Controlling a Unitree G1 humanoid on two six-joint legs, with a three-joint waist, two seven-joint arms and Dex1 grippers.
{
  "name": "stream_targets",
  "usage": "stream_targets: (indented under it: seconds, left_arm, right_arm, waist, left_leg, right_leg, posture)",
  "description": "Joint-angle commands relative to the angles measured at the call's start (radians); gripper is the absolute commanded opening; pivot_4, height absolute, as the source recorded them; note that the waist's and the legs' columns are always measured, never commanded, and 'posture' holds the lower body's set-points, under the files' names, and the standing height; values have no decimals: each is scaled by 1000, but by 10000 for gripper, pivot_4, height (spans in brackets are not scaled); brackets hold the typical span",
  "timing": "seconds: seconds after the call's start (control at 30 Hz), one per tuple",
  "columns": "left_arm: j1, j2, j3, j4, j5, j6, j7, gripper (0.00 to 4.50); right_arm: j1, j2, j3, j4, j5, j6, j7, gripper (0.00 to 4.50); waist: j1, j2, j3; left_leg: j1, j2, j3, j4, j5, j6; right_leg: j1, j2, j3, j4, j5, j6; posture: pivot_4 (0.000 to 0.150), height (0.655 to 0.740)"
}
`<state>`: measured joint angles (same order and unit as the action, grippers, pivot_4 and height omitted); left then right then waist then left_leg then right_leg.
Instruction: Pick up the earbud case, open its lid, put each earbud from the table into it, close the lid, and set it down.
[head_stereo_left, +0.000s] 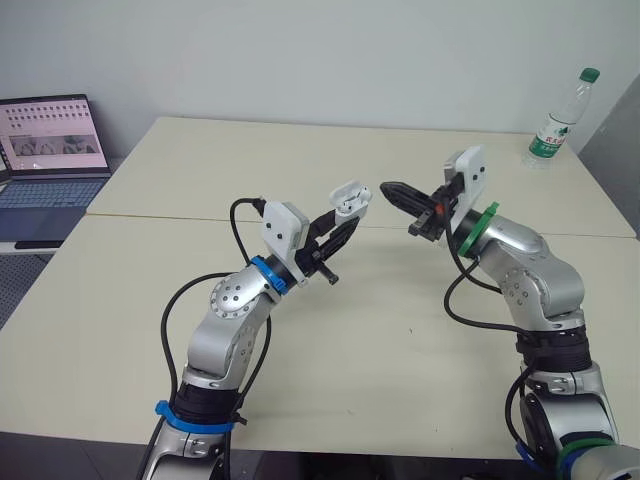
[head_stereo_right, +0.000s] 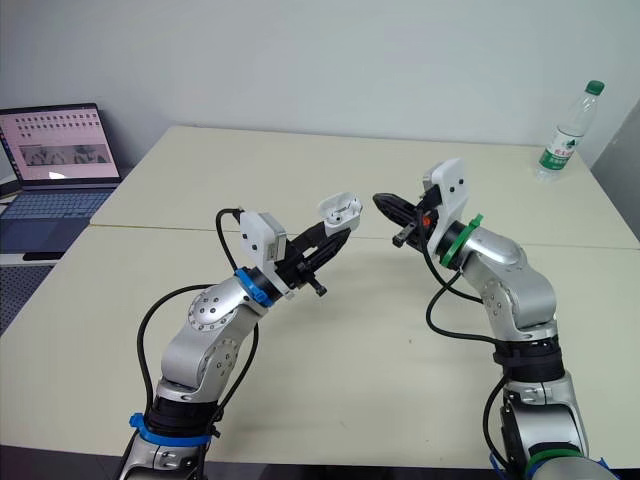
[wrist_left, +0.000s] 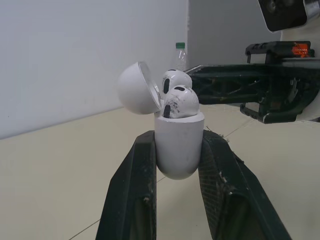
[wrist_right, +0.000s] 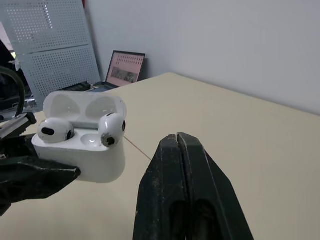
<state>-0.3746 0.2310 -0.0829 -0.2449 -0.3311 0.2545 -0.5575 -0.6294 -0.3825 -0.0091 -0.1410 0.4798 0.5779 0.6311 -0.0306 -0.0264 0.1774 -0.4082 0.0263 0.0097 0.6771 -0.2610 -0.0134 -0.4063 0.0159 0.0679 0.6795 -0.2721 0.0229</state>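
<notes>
The left gripper (head_stereo_left: 345, 228) clasps a white earbud case (wrist_left: 178, 145) by its lower body, raised above the cream table (head_stereo_left: 350, 330). The case's lid (wrist_left: 136, 87) is swung open, and two earbuds (wrist_right: 112, 128) sit in its sockets. Just beside the case, not touching it, the right gripper (head_stereo_left: 388, 189) points toward it with its fingers pressed together and empty.

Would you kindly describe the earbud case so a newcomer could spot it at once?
Above the middle of the pale table, the left claw holds up a small white earbud case. Its lid is flipped open with both earbuds seated inside, which sets it apart from the tall clear bottle at the table's far right corner.
</notes>
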Motion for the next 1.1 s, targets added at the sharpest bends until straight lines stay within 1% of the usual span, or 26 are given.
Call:
stream_targets:
  seconds: [0.03, 0.27, 0.5, 1.1]
  left_arm:
    - [-8, 0, 1, -49, 1, -20, 5, 7768]
    - [-4, -1, -2, -48, 7, -21, 10, 7768]
    - [-7, -2, -5, -38, 17, -23, 13, 7768]
    - [-2, -2, -11, -39, 19, -16, 7, 7768]
  right_arm:
    - [9, -21, 1, -71, 7, 4, 16, 202]
    - [41, -28, 1, -97, 11, 1, 17, 202]
    - [62, -32, -3, -84, 8, -31, 43, 202]
    - [40, -20, -8, -112, 33, -8, 35, 202]
  waist:
    - [0, 0, 0]
    - [0, 0, 0]
    - [0, 0, 0]
    - [0, 0, 0]
  left_leg:
    - [0, 0, 0, 0, 0, 0]
    - [0, 0, 0, 0, 0, 0]
    - [0, 0, 0, 0, 0, 0]
    - [0, 0, 0, 0, 0, 0]
  right_leg:
    - [0, 0, 0, 0, 0, 0]
    - [0, 0, 0, 0, 0, 0]
    - [0, 0, 0, 0, 0, 0]
    - [0, 0, 0, 0, 0, 0]
  posture:
    - [1500, 7400]
    - [1500, 7400]
    - [1500, 7400]
    - [1500, 7400]
